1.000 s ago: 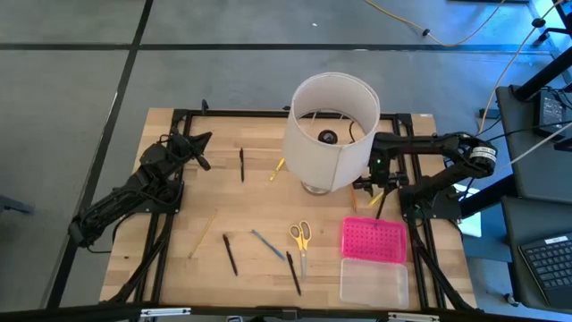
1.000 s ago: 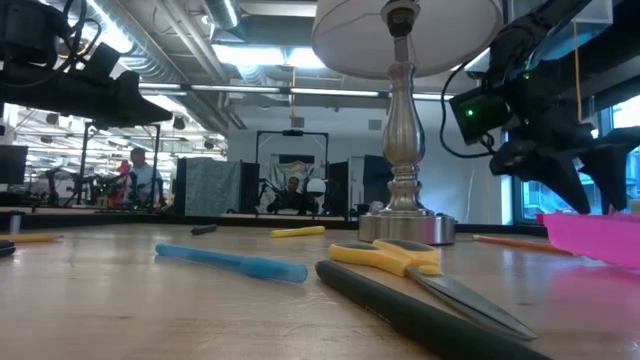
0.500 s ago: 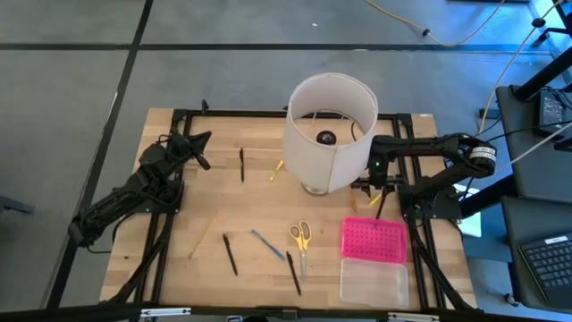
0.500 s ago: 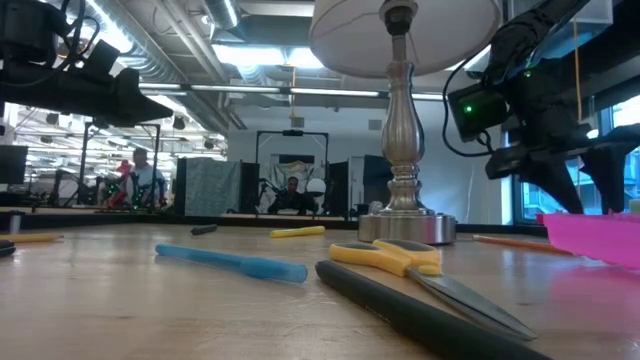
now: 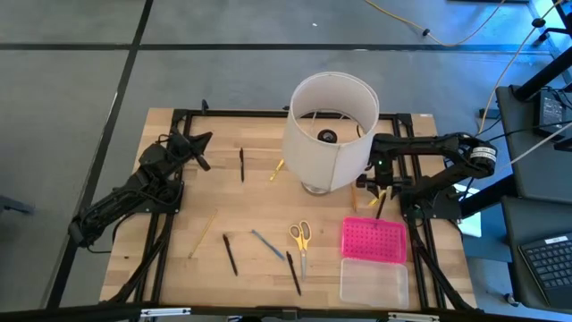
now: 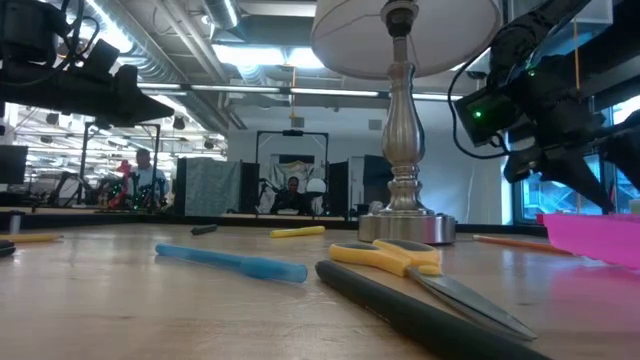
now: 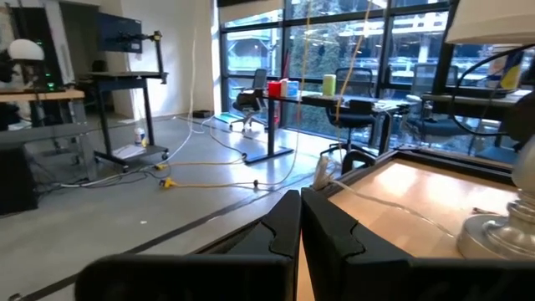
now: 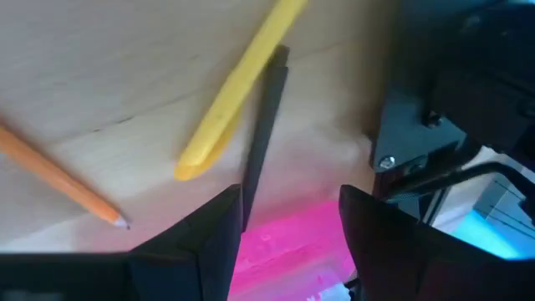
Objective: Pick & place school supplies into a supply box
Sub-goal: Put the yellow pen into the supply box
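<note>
The right gripper (image 8: 284, 221) hangs with its jaws spread wide and nothing between them, over the wood table (image 5: 259, 210) just beyond the box's far edge. Between its dark, flat-faced fingers (image 8: 205, 230) the wrist view shows a slim black pen (image 8: 263, 117) lying tight against a chunky yellow marker (image 8: 238, 88), and apart from both an orange pencil (image 8: 58, 180) with a sharpened tip. From above these are mostly hidden under the arm.

The pink lid (image 5: 374, 239), dotted all over, lies touching the clear tray (image 5: 374, 282) of the box, near the table's right front corner.

The left gripper (image 5: 198, 143) waits at the far left corner, its fingers (image 7: 288, 226) pressed together on nothing.

Scissors (image 5: 299, 239) with yellow handles, a grey-blue pen (image 5: 266, 244) and two more black pens (image 5: 230, 254) lie loose at the table's front middle. The low view shows the blue pen's round barrel and the lamp's (image 5: 329, 130) turned metal stem; from above mostly its white drum shade is seen.
</note>
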{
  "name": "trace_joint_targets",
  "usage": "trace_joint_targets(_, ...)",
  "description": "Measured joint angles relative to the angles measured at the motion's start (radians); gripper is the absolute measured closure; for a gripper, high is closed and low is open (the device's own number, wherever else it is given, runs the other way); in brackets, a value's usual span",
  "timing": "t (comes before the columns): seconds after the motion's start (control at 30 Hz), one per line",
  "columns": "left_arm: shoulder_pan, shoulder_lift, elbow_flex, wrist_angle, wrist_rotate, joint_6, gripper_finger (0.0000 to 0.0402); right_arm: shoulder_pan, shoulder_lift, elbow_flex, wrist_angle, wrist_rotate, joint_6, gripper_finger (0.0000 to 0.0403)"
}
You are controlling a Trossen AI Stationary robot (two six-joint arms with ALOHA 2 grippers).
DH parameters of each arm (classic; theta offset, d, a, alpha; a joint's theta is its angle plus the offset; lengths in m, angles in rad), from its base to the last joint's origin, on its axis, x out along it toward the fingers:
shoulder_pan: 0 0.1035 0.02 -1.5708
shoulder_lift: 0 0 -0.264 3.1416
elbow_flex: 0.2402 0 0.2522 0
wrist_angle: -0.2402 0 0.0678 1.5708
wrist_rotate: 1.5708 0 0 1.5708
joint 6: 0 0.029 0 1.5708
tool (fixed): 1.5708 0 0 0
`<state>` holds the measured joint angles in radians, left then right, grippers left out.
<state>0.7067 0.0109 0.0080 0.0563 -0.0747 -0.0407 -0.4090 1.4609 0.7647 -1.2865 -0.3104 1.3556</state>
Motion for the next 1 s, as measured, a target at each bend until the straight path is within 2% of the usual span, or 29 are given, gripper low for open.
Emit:
trace_joint_targets(0.13,0.0,0.0,0.0,0.0,0.015,0.0,0.0396,0.0,0.0,0.0,0.027,0.009,-0.025,0.0199)
trace_joint_targets(0.33,0.0,0.0,0.0,0.0,0.016,0.0,0.0395,0.012,0.0,0.0,0.026,0.124,0.115,0.0199)
trace_joint_targets(0.53,0.0,0.0,0.0,-0.001,0.016,0.0,0.0396,0.003,-0.01,0.0,0.047,0.108,0.109,0.0199)
trace_joint_targets(0.7,0.0,0.0,0.0,-0.002,0.017,0.0,0.0395,-0.048,-0.083,-0.018,0.054,0.106,0.107,0.0199)
trace_joint_targets(0.83,0.0,0.0,0.0,-0.004,0.017,0.0,0.0395,-0.066,-0.166,-0.074,0.163,0.082,0.13,0.0199)
trace_joint_targets(1.0,0.0,0.0,0.0,-0.005,0.017,0.0,0.0395,-0.021,-0.224,-0.15,0.335,0.051,0.221,0.0199)
